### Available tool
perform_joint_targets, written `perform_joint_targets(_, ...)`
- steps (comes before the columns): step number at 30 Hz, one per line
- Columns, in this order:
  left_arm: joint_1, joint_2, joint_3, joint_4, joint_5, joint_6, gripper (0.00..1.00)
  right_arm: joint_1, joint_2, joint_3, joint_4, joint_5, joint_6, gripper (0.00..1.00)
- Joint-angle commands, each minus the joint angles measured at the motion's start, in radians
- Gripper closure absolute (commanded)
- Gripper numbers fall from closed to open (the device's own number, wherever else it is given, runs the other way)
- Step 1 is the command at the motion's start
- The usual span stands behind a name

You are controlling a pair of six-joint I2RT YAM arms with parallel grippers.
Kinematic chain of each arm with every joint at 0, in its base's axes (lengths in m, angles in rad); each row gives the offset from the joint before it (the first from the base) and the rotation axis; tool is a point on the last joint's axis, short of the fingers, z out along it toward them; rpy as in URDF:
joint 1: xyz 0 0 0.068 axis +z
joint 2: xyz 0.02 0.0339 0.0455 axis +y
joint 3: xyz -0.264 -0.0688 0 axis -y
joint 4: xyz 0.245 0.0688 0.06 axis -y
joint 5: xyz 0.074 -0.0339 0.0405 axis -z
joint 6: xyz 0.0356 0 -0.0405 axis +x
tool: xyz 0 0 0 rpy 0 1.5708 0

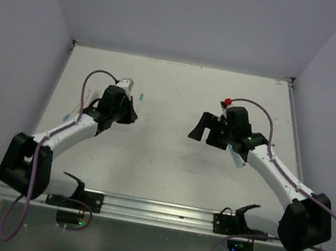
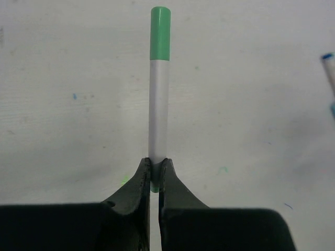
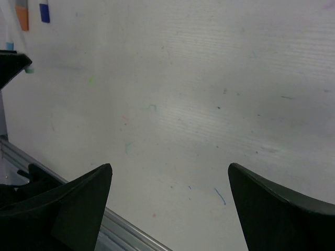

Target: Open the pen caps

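1. The left gripper (image 2: 155, 166), black with two fingers, is pressed together on the near end of a long thin white plastic pen barrel (image 2: 158, 110). The barrel is pinched between the fingertips.
2. The barrel is seen running straight away from the fingertips over the white table top (image 2: 63, 130). It is lifted off the table.
3. A stubby green plastic cap (image 2: 160, 34) is seated on the far end of that barrel. It has not been pulled off and is well apart from the fingertips.
4. A second pen with a blue tip (image 2: 328, 65) is partly cut off at the right edge of the left wrist view, apart from the held pen.
5. Small green and blue ink specks (image 2: 223, 170) are scattered on the table near the left gripper.
6. The right gripper (image 3: 170, 178) is spread wide above the table, with nothing between its fingers.
7. A short orange plastic cap (image 3: 21, 15) and a short dark blue plastic cap (image 3: 44, 11) are seen side by side at the top left of the right wrist view, well apart from the right gripper.
8. A silver metal rail (image 3: 120, 230) is seen at the lower left of that view, along the table edge.
9. In the overhead view both arms are angled inward and the grippers are well apart.
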State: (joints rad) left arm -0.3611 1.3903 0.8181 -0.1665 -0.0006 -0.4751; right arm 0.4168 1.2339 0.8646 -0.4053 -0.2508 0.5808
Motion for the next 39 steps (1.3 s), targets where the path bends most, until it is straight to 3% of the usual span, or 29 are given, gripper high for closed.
perform_joint_targets(1,-0.009,-0.164,-0.165,0.210,0.318,-0.008,1.00,0.092,0.116,0.094,0.138,-0.064,0.063,0.03)
perform_joint_targets(3,-0.012,-0.249,-0.218,0.232,0.403,-0.031,1.00,0.122,0.182,0.116,0.189,-0.061,0.102,0.05)
perform_joint_targets(9,-0.018,-0.398,-0.376,0.260,0.485,-0.063,1.00,0.178,0.251,0.105,0.427,-0.050,0.238,0.17)
perform_joint_targets(11,-0.018,-0.418,-0.399,0.254,0.508,-0.057,1.00,0.226,0.318,0.161,0.433,-0.059,0.248,0.25)
perform_joint_targets(20,-0.018,-0.501,-0.455,0.269,0.560,-0.086,1.00,0.347,0.487,0.263,0.528,0.007,0.301,0.30)
perform_joint_targets(24,-0.018,-0.519,-0.462,0.266,0.573,-0.094,1.00,0.359,0.522,0.275,0.536,0.018,0.309,0.42)
perform_joint_targets(33,-0.018,-0.533,-0.464,0.242,0.587,-0.103,1.00,0.361,0.501,0.240,0.554,0.107,0.291,0.51)
perform_joint_targets(38,-0.018,-0.519,-0.470,0.242,0.587,-0.112,1.00,0.363,0.519,0.251,0.565,0.093,0.294,0.71)
perform_joint_targets(39,-0.018,-0.519,-0.468,0.242,0.585,-0.112,1.00,0.363,0.526,0.251,0.565,0.093,0.292,0.81)
